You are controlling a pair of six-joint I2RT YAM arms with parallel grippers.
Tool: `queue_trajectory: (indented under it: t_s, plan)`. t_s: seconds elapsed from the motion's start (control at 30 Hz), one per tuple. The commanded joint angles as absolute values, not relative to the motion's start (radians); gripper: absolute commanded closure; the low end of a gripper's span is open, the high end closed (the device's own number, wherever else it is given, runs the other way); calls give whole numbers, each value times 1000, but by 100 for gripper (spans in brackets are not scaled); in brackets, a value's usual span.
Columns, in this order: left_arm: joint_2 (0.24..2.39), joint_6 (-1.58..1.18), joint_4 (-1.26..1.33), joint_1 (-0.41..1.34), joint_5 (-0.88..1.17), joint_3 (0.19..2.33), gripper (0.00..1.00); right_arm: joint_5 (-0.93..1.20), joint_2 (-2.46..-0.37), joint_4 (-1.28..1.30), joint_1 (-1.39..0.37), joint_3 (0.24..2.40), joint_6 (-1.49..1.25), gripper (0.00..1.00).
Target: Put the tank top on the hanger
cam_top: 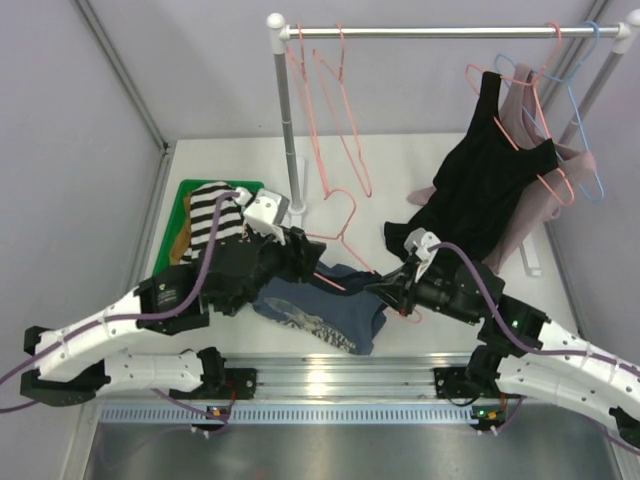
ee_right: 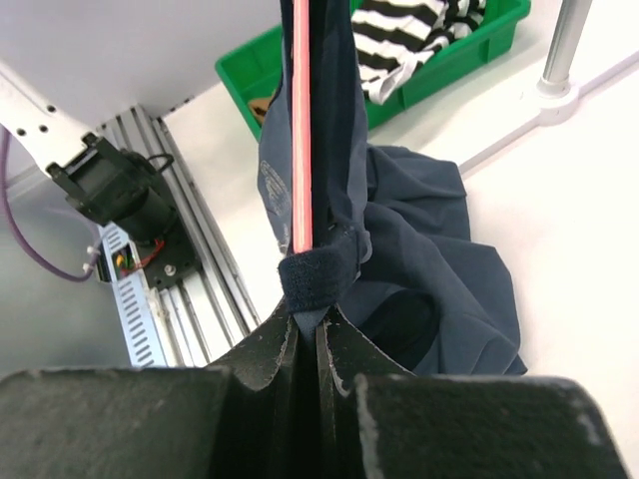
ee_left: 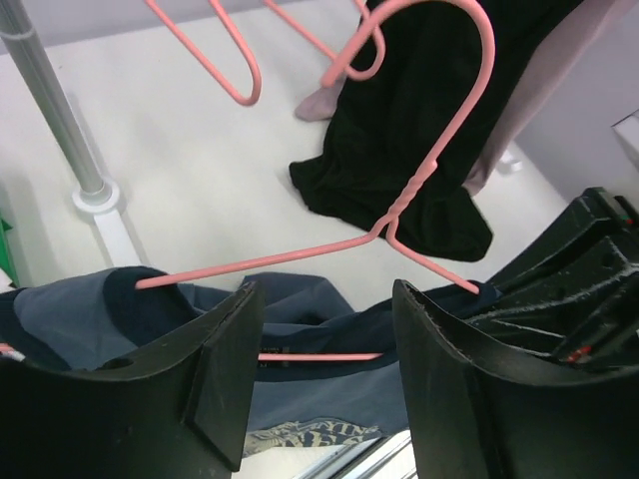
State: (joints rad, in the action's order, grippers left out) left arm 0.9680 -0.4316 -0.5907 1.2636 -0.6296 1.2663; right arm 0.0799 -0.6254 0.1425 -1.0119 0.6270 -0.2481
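Tank top (cam_top: 325,310) hanging from the right hand with the hanger (ee_left: 399,205) partly threaded inside it, its bar running hand to hand; right hand (ee_right: 308,329) pinches strap and wire together at the hanger's right end, left hand (ee_left: 324,299) spread, empty, facing the hanger's left shoulder

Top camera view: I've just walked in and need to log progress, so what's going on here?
The tank top hangs from the right gripper with the hanger partly threaded into it. The right gripper is shut on the top's shoulder strap, the hanger wire running along it. The left gripper is open, the hanger's lower bar showing in its gap. The top is not properly hung yet.
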Motion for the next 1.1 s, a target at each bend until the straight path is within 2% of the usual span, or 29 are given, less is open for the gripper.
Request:
queue_trajectory:
  t_s: [0.0, 0.27, 0.67, 1.07]
  plan:
    - [887, -377, -509, 1261, -571, 1330, 41, 48, -565, 66, -1006, 666, -264, 100]
    - [835, -330, -485, 1261, -598, 1399, 42, -17, -489, 216, -1006, 813, -275, 100]
    - [838, -293, -440, 1261, -649, 1393, 42, -129, -385, 440, -1006, 1072, -272, 100]
    - [854, -295, -428, 1261, -635, 1394, 43, -256, -590, 847, -1006, 1713, -216, 100]
